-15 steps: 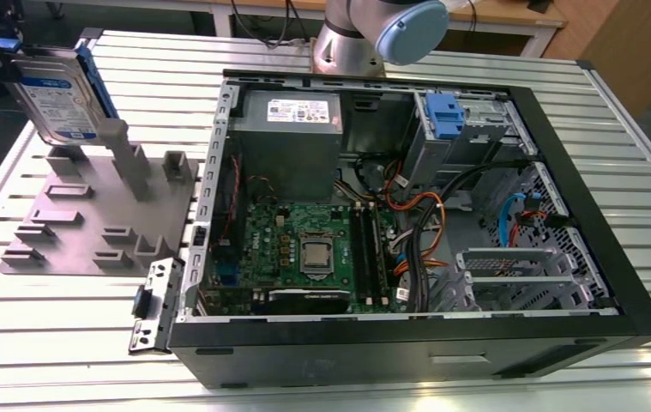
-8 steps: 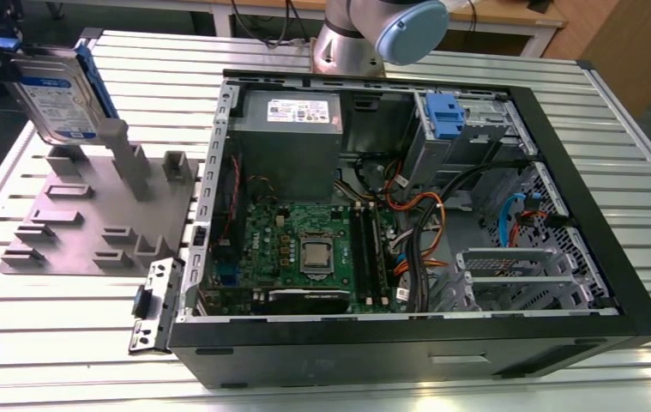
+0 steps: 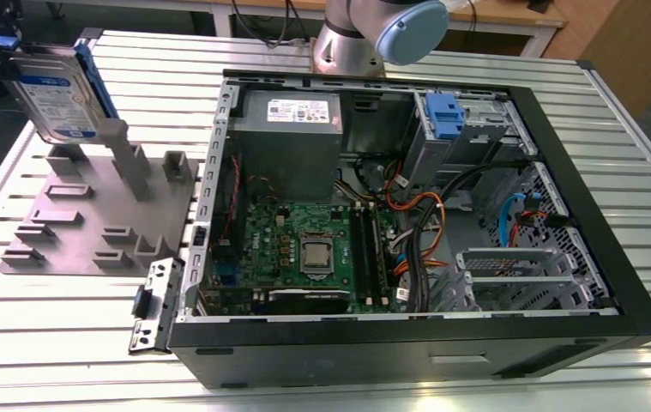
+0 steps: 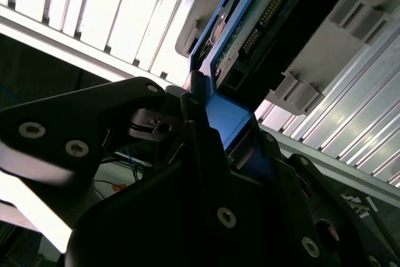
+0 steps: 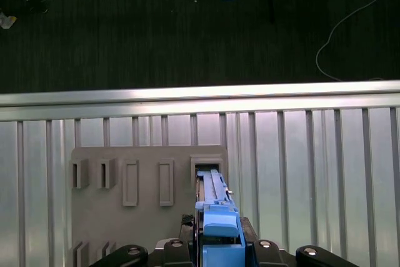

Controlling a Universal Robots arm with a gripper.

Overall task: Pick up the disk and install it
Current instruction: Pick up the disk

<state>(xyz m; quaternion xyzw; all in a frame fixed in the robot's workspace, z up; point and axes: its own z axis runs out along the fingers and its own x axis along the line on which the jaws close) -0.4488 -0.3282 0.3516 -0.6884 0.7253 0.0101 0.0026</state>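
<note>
Standing on end, the disk [image 3: 60,90] has its long axis near vertical, its label facing the exterior camera and its blue carrier edge toward the exterior view's right. The hand [image 4: 219,120] is clamped shut on the carrier's upper end. The disk's lower end is at the posts of a grey slotted fixture [image 3: 68,223], which lies on the ribbed metal surface [image 3: 27,343] just beside the open computer case [image 3: 417,343].
</note>
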